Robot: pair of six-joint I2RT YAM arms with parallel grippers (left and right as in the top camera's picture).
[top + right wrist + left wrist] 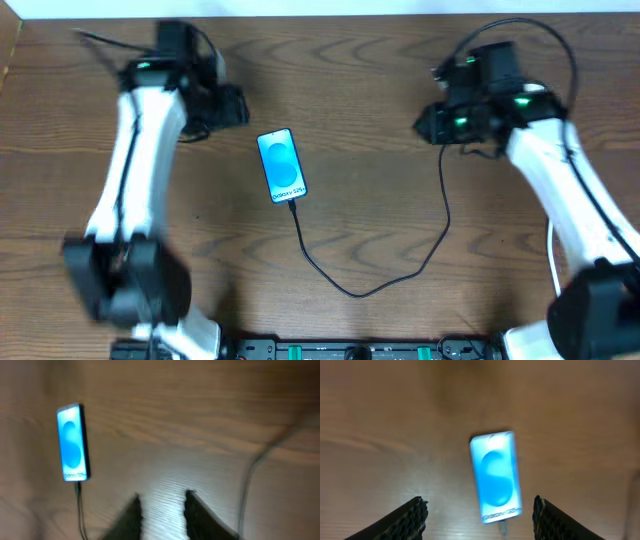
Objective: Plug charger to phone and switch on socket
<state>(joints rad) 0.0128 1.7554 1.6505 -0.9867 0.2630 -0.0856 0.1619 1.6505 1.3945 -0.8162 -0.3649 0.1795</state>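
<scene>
The phone [281,165] lies in the middle of the wooden table with its blue screen lit. It also shows in the left wrist view [496,477] and the right wrist view [73,442]. The black charger cable [350,290] is plugged into the phone's near end, loops toward the front and rises right to under my right gripper [428,124]. Its plug tip shows in the left wrist view [504,527]. My left gripper [479,504] is partly open above the phone's left side. My right gripper [162,497] is nearly closed and empty over bare table. The socket and the white adapter are out of view.
A white cord [552,262] runs along the table beside my right arm. A second stretch of cable [250,480] lies right of my right gripper. The table's far edge [320,15] is behind both arms.
</scene>
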